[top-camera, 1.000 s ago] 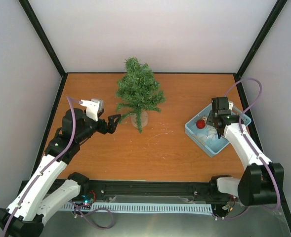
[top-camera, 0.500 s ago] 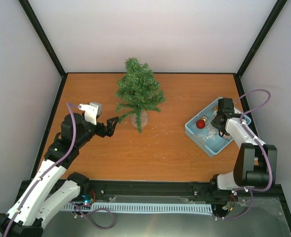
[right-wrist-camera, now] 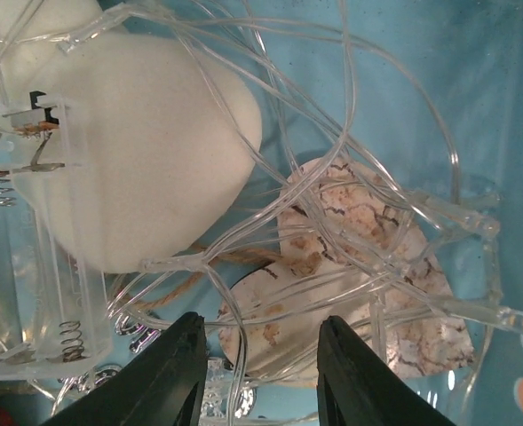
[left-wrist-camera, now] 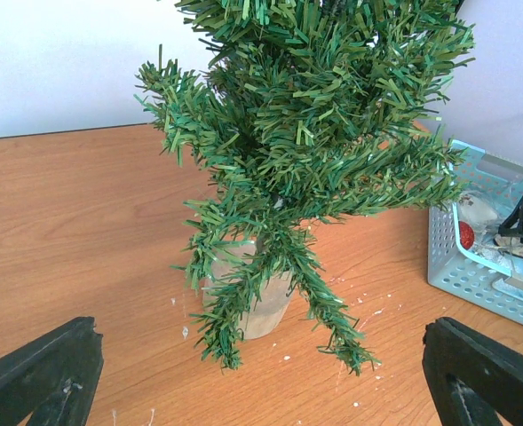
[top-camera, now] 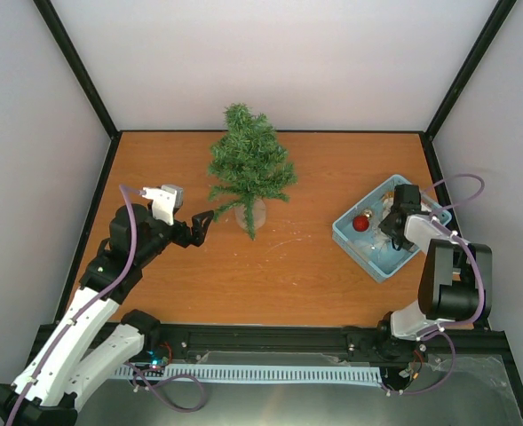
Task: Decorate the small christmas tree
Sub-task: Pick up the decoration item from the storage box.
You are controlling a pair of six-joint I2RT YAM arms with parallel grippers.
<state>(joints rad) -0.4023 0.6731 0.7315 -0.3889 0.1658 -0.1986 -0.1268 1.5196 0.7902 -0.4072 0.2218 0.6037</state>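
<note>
1 small christmas tree (top-camera: 249,169) | 1 tray (top-camera: 354,253), 1 red bauble (top-camera: 360,223), wires (right-wrist-camera: 359,115) | left claw (top-camera: 205,224) apart | right claw (right-wrist-camera: 261,351): cannot tell

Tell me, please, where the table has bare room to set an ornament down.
Bare tabletop lies between the small christmas tree and the blue basket, along the near edge, and in the far left corner. Crowded: the basket, full of light string and ornaments around the right fingers, and the gap between the left fingers and the tree.

a matt grained wooden table (left-wrist-camera: 66,222), a bristly plastic tree (left-wrist-camera: 314,115), a perforated plastic basket (left-wrist-camera: 461,266), glossy clear wires (right-wrist-camera: 452,211).
</note>
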